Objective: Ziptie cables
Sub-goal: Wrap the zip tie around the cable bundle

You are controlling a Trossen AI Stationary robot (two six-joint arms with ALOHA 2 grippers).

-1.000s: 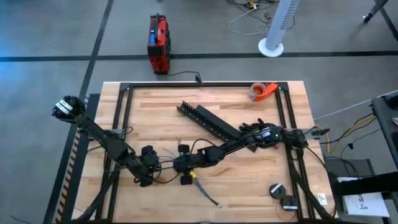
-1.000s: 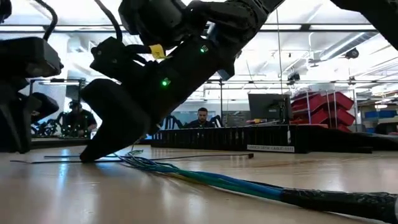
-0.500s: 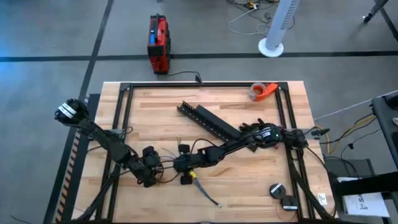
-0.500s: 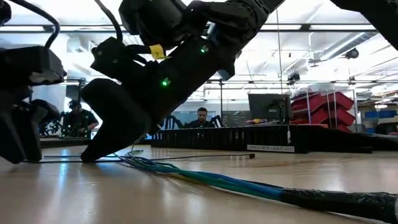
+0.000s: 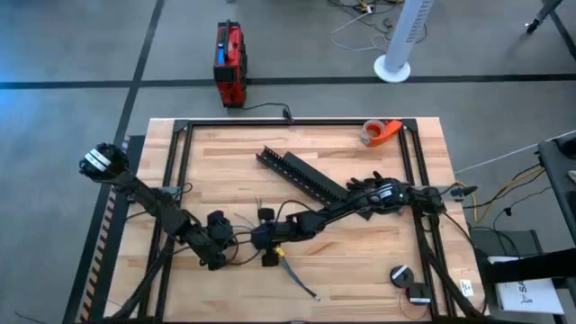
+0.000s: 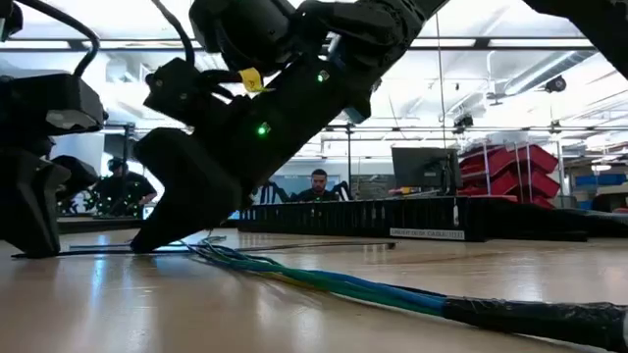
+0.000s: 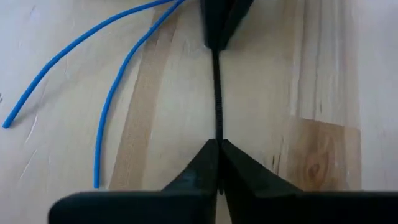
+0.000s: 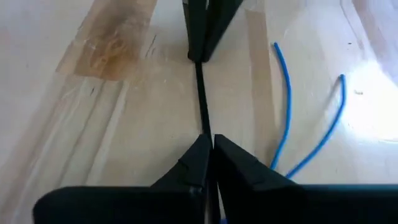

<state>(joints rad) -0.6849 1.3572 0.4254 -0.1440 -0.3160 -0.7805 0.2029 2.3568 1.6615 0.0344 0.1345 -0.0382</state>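
A thin black ziptie strap runs straight between my two grippers, low over the wooden table. My left gripper, at the table's near left, is shut on one end. My right gripper, just to its right, is shut on the other end. The cables, a bunch of green, blue and dark wires, lie on the table from the right gripper toward the near edge. Loose blue wire ends lie spread beside the strap. My left gripper pinches the strap's end between its two fingertips. The fingers reach low along the table from the left and lie in line with the strap, which runs taut to the other gripper. My right gripper pinches the strap's other end between its two fingertips. It slants down from the table's right, in line with the strap. Whether it also touches the wires beside its fingers, I cannot tell.
Two long black slotted rails lie slantwise at mid-table. An orange tape roll sits at the far right. Small dark round things sit near the near right corner. A black frame edges the table. A red box stands on the floor beyond.
My left gripper has sunk a little toward the table and has closed on the strap. My right gripper and the cables have kept still.
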